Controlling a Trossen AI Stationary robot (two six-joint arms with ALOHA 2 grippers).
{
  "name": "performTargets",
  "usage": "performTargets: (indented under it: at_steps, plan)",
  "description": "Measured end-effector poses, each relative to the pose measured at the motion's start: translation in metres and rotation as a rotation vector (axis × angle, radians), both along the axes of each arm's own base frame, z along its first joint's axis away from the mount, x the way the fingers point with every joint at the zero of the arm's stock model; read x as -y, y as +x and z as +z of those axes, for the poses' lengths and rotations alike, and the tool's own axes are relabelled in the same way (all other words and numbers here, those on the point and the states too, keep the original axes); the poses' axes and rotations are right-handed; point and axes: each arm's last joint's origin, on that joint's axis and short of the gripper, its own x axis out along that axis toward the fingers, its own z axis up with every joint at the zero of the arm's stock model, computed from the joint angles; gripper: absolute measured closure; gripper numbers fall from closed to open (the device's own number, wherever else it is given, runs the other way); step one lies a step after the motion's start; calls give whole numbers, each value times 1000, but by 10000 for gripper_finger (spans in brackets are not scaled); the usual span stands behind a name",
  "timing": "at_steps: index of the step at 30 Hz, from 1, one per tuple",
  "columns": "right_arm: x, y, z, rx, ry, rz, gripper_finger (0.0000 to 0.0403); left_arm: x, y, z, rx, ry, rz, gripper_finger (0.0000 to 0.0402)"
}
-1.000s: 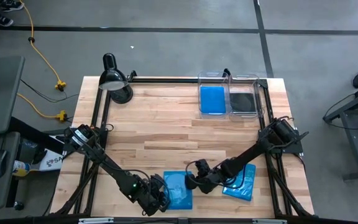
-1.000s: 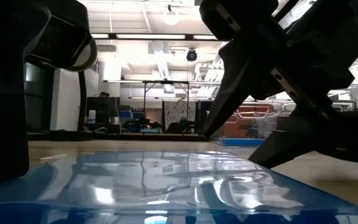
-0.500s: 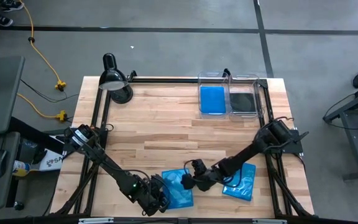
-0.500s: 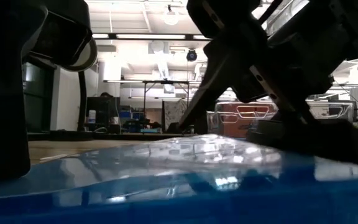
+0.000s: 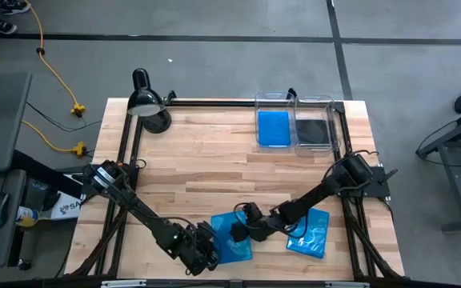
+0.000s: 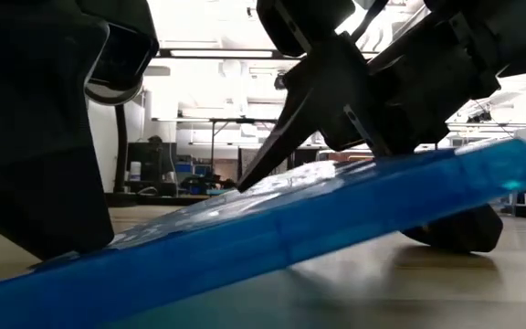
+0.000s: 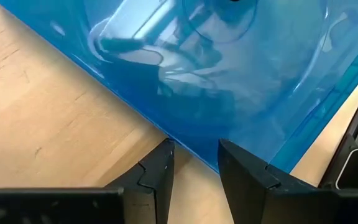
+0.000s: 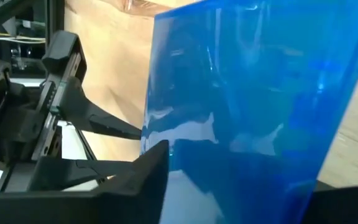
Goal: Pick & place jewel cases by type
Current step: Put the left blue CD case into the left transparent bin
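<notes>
A bright blue jewel case [image 5: 232, 240] lies tilted near the table's front edge. Its right side is raised and its left edge rests on the wood [image 6: 71, 265]. My right gripper [image 5: 239, 230] comes from the right with one finger over the case and one under it. My left gripper [image 5: 206, 254] stands open at the case's lower left edge, seen up close in the left wrist view [image 7: 194, 158]. A second blue case [image 5: 309, 234] lies flat to the right. At the back right, one clear bin holds a blue case [image 5: 274, 128] and the neighbouring bin a black one [image 5: 312, 132]. My left gripper's two fingertips [image 7: 165, 152] stand against the tilted case's low edge [image 7: 185, 142], slanting down from the near left. Nothing lies between the fingers. My right gripper has the case's raised right part [image 8: 179, 149] between its fingers, the upper finger [image 6: 286, 146] on the top face and the lower one [image 6: 455, 233] beneath. It comes slanting down from the table's right. The case tilts, with its left edge on the table.
A black desk lamp [image 5: 149, 102] stands at the back left. A black frame rail [image 5: 214, 102] runs along the far edge. The wood between the bins and the arms [image 5: 214, 160] is bare.
My right gripper has moved toward the table's left, over and under the near blue case. The case's right side has lifted off the wood, while its left edge has stayed down by my left gripper.
</notes>
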Motion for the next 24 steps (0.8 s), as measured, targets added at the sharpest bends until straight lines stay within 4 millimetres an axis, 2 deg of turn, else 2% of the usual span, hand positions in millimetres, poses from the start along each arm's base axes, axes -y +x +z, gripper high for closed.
performTargets:
  at_steps: [8, 12, 15, 19, 22, 24]
  plan:
    - [-2, 1, 4, 27, -19, 65, 328, -1, -3, 7, -20, 38, -88, 285]
    - [-4, 4, 9, 82, -40, 104, 368, -8, -14, 15, -70, 116, -106, 285]
    - [-5, 2, 17, 102, -79, 136, 394, -12, -29, 31, -88, 186, -66, 285]
    - [-3, -3, 36, 128, -170, 139, 397, -14, -61, 50, -105, 296, 31, 285]
    - [1, -8, 59, 167, -257, 144, 400, -16, -86, 64, -87, 368, 87, 285]
    - [5, -13, 79, 206, -320, 144, 400, -15, -94, 70, -61, 389, 94, 285]
